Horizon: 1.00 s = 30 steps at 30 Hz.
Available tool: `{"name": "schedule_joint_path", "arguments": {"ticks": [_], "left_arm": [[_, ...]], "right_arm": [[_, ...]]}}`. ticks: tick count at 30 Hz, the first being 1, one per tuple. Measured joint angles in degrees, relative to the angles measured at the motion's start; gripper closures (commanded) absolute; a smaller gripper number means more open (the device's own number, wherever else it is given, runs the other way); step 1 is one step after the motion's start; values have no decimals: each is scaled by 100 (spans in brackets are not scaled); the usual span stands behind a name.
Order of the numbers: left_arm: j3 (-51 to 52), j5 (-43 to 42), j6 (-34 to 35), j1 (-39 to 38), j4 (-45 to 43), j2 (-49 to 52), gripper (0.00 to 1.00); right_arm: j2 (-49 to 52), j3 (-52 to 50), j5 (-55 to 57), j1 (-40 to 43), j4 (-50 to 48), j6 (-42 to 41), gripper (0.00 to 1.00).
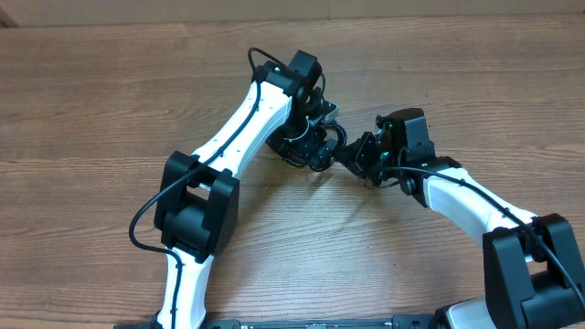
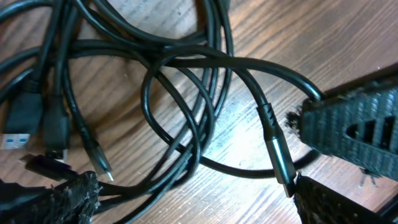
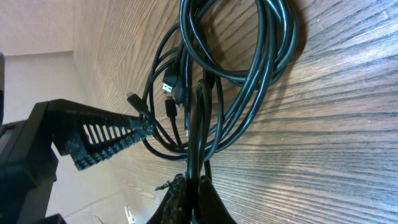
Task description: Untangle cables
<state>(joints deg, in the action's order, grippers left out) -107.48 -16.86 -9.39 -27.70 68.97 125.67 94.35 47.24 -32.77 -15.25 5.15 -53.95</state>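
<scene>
The cables (image 3: 249, 81) lie looped on the tabletop (image 1: 110, 91); I judge them light, soft and springy. My right tool (image 3: 194, 186) pinches one strand, and my left tool (image 1: 311, 148) is spread above them. I would grip near a stiff plug (image 2: 277, 155).

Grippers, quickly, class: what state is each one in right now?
Left gripper: open, holding nothing, cables beneath it.
Right gripper: shut on a strand of the cables.
</scene>
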Motion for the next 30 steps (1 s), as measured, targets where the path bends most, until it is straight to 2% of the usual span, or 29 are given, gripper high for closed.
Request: {"name": "schedule_joint_path", "arguments": {"ticks": [16, 30], "left_arm": [[664, -2, 221, 46, -955, 0, 0], [702, -57, 262, 48, -398, -70, 0]], "right_arm": [[0, 0, -299, 52, -173, 0, 96], [0, 0, -481, 15, -173, -4, 96]]}}
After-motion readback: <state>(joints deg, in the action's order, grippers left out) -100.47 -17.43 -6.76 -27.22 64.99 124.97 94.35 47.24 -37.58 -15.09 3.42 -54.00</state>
